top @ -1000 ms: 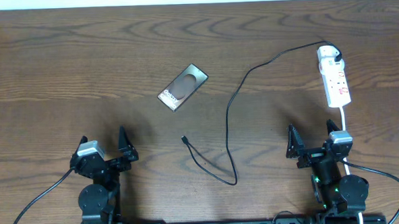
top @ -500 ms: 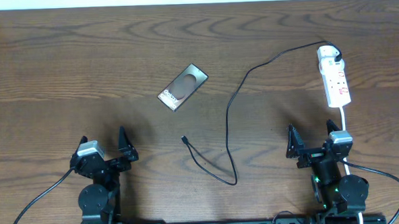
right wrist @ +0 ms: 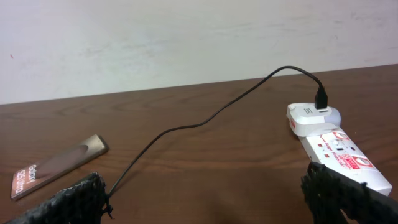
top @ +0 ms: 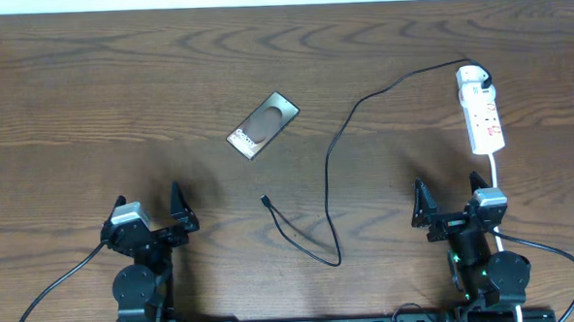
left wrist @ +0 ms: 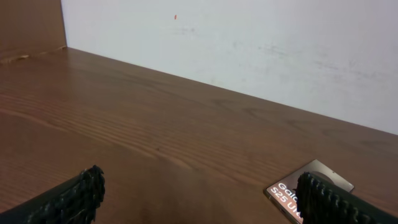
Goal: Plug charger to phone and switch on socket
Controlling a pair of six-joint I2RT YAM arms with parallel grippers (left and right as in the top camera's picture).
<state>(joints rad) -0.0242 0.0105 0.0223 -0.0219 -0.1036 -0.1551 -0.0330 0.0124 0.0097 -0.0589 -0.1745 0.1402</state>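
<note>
our left hand (top: 150, 208) and right hand (top: 450, 195) sit spread wide and empty at the near edge of the desk (top: 91, 111). the charger (top: 329, 169) trails limp from the socket (top: 482, 114) to mid-desk, its plug (top: 265, 199) apart from the phone (top: 263, 126). we judge it light and floppy, so we'd pinch the stiff plug. the thin phone may slide.
</note>
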